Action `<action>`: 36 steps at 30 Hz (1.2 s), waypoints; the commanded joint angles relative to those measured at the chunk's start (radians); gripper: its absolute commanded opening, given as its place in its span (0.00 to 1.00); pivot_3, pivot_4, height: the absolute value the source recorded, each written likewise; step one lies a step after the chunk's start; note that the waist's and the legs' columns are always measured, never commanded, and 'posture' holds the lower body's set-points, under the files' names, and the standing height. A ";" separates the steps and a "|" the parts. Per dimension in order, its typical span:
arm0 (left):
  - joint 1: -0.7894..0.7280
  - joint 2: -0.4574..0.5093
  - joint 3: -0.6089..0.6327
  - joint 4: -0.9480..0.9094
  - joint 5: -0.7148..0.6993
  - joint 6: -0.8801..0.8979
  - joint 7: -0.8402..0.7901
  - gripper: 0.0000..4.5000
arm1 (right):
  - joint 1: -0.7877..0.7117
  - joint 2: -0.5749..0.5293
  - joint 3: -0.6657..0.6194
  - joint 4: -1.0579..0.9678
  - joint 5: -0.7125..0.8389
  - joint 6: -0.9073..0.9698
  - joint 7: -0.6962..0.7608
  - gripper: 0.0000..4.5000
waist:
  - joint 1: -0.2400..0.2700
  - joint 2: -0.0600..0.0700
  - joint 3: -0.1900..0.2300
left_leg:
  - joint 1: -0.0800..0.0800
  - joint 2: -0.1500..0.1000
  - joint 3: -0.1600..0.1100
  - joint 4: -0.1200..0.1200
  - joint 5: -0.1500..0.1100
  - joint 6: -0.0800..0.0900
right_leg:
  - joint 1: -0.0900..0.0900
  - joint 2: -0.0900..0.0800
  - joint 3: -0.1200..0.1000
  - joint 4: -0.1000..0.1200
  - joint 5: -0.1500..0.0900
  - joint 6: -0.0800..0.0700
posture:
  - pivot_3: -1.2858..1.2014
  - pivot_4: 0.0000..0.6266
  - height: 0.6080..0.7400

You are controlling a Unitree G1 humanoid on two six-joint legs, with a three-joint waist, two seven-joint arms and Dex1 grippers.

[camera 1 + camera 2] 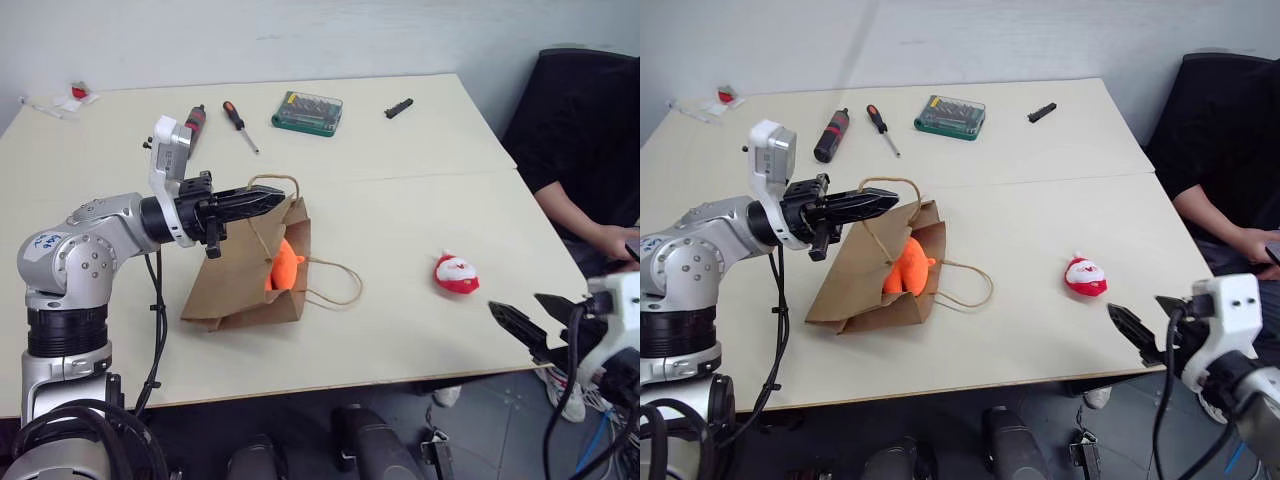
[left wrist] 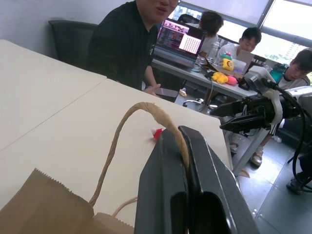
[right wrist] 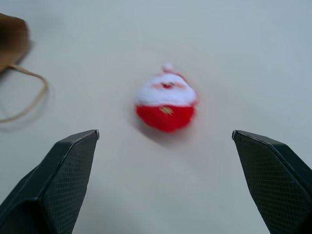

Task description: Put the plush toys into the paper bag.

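While the left gripper [image 1: 262, 201] pinches one cord handle of the brown kraft paper bag [image 1: 235, 285], the head view shows the orange plush toy [image 1: 283, 268] in its mouth; a screwdriver [image 1: 239, 125] and green bit case [image 1: 309, 111] lie beyond. Left wrist view adds seated people. Right wrist view shows the right gripper [image 3: 165, 141] spread wide, empty, facing the red-and-white Santa plush [image 3: 166, 101] on the table [image 3: 243, 58].

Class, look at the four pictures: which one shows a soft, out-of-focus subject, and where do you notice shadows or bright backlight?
Right wrist view: the round red-and-white Santa plush toy looks soft, with a faint shadow beneath it. Left wrist view: bright windows behind the seated people, while the shut left hand on the twisted paper-cord handle reads dark. Left eye view: even light, and the brown kraft paper bag casts a soft shadow on the pale table.
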 commanded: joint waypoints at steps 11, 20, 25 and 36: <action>-0.077 -0.030 -0.029 0.033 0.028 -0.057 -0.028 0.00 | -0.251 0.097 0.428 0.395 -0.263 -0.303 -0.162 0.99 | 0.002 0.001 0.000 | 0.001 0.000 0.001 -0.001 0.000 0.000 | -0.001 0.000 0.001 0.000 0.000 0.000 | 0.52 0.24 1.00; -0.058 -0.009 -0.008 -0.006 0.017 -0.033 -0.008 0.00 | -0.316 0.145 0.481 0.470 -0.250 -0.382 -0.150 0.40 | 0.002 0.001 0.000 | 0.000 0.000 0.000 0.000 0.000 0.000 | 0.000 0.000 0.000 0.000 0.000 0.000 | 0.52 0.24 1.00; -0.053 -0.002 -0.004 -0.025 0.012 -0.021 0.001 0.00 | -0.348 0.137 0.484 0.416 -0.153 -0.354 -0.090 0.03 | 0.002 0.001 0.000 | 0.000 0.000 0.000 0.000 0.000 0.000 | -0.001 0.000 0.000 0.001 0.000 0.000 | 0.52 0.24 1.00; -0.079 -0.018 -0.051 -0.013 0.039 -0.045 -0.030 0.00 | -0.716 0.221 0.904 0.571 -0.070 -0.271 0.124 0.00 | -0.002 0.001 0.000 | 0.000 0.001 0.000 0.001 0.000 0.000 | -0.001 0.000 -0.001 0.002 -0.001 -0.001 | 0.52 0.24 1.00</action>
